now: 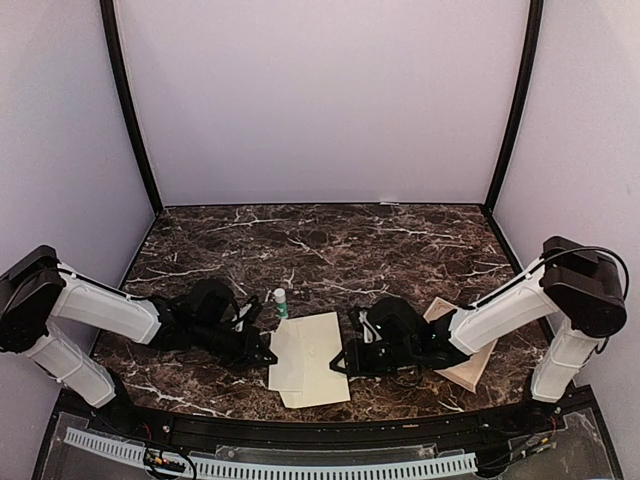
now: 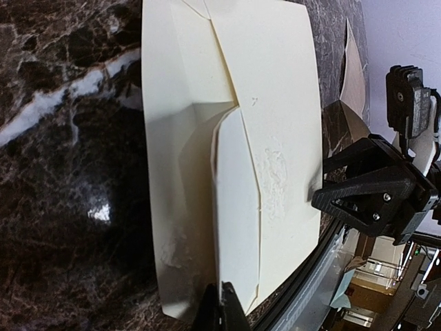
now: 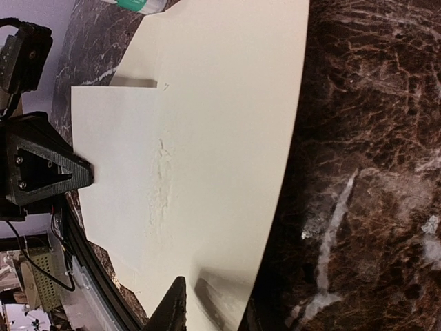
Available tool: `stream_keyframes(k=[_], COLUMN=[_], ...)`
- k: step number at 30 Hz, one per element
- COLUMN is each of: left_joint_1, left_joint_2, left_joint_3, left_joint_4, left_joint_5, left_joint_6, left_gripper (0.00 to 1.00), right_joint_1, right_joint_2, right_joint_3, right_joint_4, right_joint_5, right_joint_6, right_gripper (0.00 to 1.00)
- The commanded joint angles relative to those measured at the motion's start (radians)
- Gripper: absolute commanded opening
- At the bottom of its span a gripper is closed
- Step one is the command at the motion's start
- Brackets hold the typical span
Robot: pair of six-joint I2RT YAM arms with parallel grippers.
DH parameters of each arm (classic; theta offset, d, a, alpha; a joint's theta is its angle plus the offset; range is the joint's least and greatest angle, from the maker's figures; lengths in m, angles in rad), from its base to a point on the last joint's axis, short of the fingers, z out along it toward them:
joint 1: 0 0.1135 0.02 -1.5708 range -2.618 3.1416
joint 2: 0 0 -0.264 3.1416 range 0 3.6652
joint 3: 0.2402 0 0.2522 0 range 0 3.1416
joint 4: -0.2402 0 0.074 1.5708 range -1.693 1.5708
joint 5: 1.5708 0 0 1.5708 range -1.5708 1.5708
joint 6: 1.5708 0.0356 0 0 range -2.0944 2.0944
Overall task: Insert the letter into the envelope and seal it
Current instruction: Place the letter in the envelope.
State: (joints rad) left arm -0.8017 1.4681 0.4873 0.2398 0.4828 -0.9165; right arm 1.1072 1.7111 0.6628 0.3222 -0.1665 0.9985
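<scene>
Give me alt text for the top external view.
A cream envelope lies on a dark marble table, with the left claw at its left edge and the right claw at its right edge. A small green-and-white tube sits just beyond it.

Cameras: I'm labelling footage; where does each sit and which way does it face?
Top external: above and behind the bases, facing down over the table; left arm, right arm, envelope between them.
Left wrist: on the left arm, facing rightward across the envelope; own left pincer at bottom.
Right wrist: on the right arm, facing leftward; own right pincer at bottom.
Shared: both wrist views show the envelope and the opposite pincer.
</scene>
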Motion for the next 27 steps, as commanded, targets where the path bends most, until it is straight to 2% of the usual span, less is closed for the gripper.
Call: stream_keyframes(k=[1,6,27], left_joint_1=[-0.005,-0.010,-0.113], left_joint_2=[-0.009,0.007,0.139], left_joint_3=[-0.025,-0.035,0.090], left_joint_4=[0.016,0.050,0.097], left_joint_5=[0.003,0.014,-0.034], left_joint_6=[-0.001,-0.016,-0.034], left_gripper=[0.00,0.00,0.00], right_joint_1=[0.007,0.003,0.005], right_joint_2=[-0.022,-0.011,0.010], right_joint_3=[-0.051,-0.051,-0.037], right_joint_4=[0.078,0.109,0.111], right_joint_5=[-0.021,-0.049,-0.056], right_joint_6=[0.061,0.069,0.057], right_gripper=[0.26,0.24,0.22])
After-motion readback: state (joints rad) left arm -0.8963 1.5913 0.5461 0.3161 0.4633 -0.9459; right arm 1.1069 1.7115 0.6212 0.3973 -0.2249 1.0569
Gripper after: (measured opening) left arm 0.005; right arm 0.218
